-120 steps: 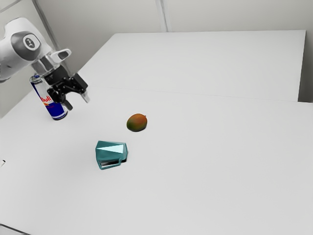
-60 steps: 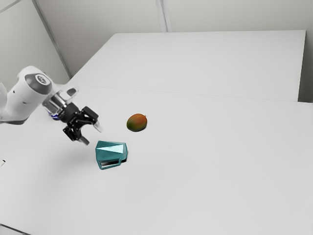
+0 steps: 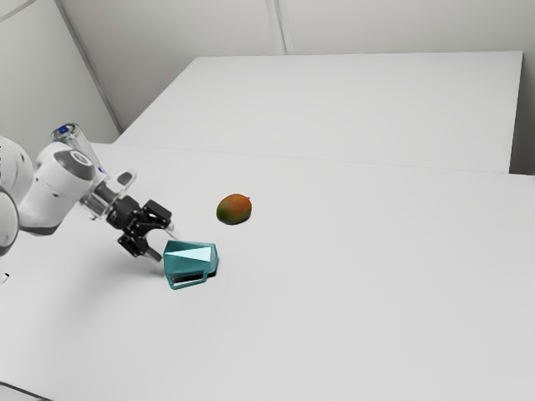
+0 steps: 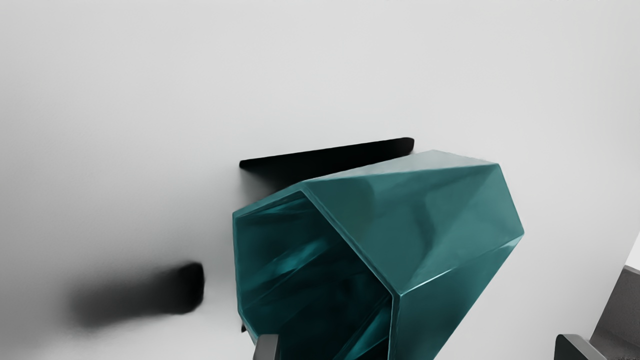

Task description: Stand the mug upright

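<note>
hand point(image 3: 165, 245) lower, closer to teal mug point(image 3: 189, 263)

Free gap between mug point(image 3: 189, 261) and mango point(image 3: 234, 210), obstacles either side.

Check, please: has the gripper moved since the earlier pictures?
Yes. The gripper has moved lower and toward the exterior view's right, closer to the teal mug, which has stayed in the same place.

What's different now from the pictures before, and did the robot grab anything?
The open gripper came down and toward the exterior view's right, up close to the mug. It hasn't grabbed anything. The mug still lies on its side, and the mango hasn't moved.
</note>
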`<action>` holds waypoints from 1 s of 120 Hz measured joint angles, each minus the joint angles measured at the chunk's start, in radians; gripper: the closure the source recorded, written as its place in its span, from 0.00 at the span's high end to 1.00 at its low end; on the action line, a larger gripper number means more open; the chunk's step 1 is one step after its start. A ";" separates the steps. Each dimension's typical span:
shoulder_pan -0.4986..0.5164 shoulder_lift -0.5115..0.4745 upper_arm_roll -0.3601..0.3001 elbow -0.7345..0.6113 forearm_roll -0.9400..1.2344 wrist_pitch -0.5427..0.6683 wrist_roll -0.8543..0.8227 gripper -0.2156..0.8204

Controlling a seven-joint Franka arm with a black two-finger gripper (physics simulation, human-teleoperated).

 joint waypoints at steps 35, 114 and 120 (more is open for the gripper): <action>0.000 0.001 -0.042 -0.068 -0.080 0.060 0.065 0.71; 0.000 -0.069 -0.104 -0.051 -0.101 0.085 0.100 0.07; 0.000 -0.069 -0.106 -0.047 -0.100 0.086 0.098 0.06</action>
